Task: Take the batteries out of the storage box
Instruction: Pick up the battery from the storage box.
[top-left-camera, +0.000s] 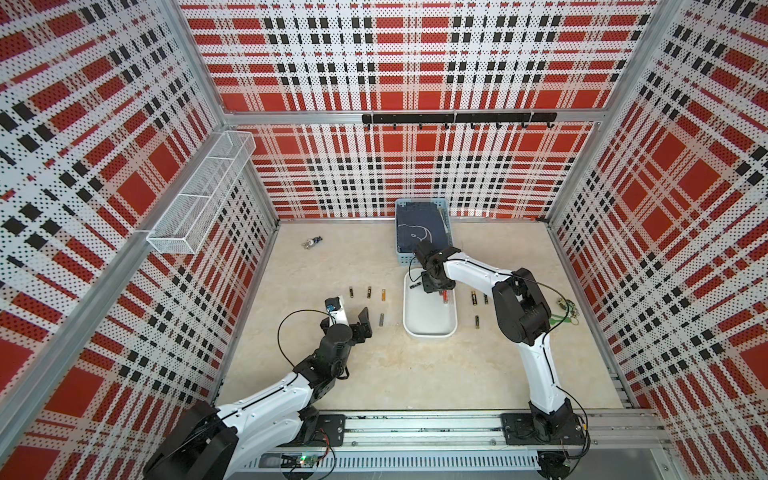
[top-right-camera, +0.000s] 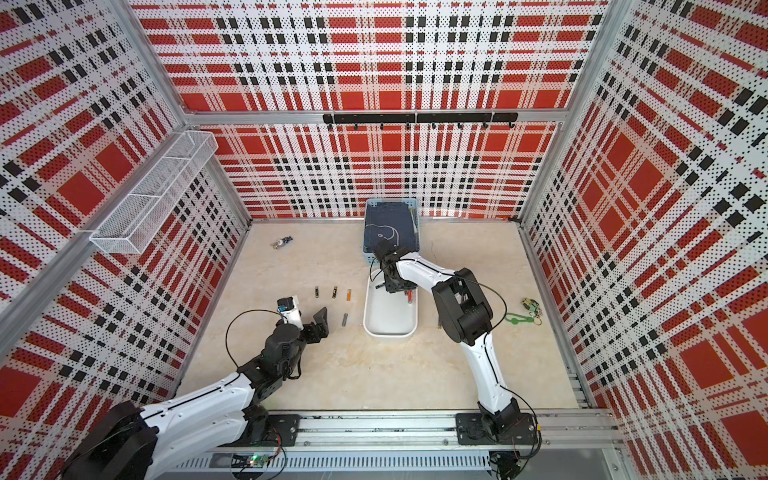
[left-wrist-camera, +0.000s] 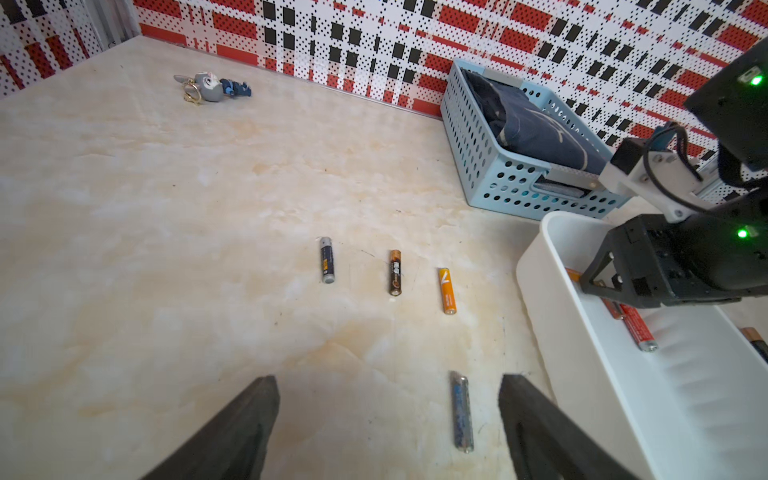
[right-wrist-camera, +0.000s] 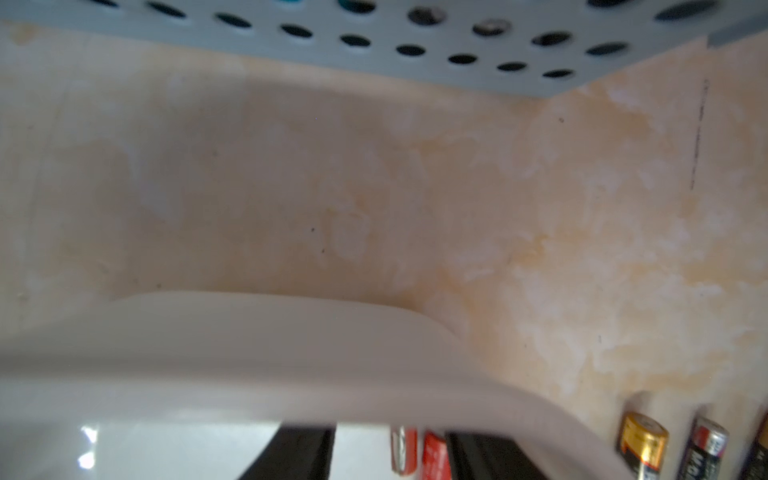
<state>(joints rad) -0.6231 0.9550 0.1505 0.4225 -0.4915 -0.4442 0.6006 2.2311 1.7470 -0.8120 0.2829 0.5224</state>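
The storage box (top-left-camera: 430, 332) is a white tray at mid-table. My right gripper (top-left-camera: 434, 286) reaches down into its far end, jaws apart, with two red batteries (right-wrist-camera: 405, 453) lying between the fingers and nearer one of them; nothing is clamped. A black battery (top-left-camera: 414, 285) lies beside it in the box. My left gripper (left-wrist-camera: 390, 380) hangs open over the table left of the box, with a grey battery (left-wrist-camera: 461, 411) that lies free ahead and to the right of its fingers. Three more batteries (top-left-camera: 368, 292) lie in a row beyond it, and three others (top-left-camera: 477, 322) lie right of the box.
A light blue slatted basket (top-left-camera: 397, 232) with dark cloth stands just behind the box, close to my right wrist. One bunch of keys (top-left-camera: 311, 242) lies at the back left, another with a green tag (top-left-camera: 565, 311) at the right. A wire shelf (top-left-camera: 199, 195) hangs on the left wall.
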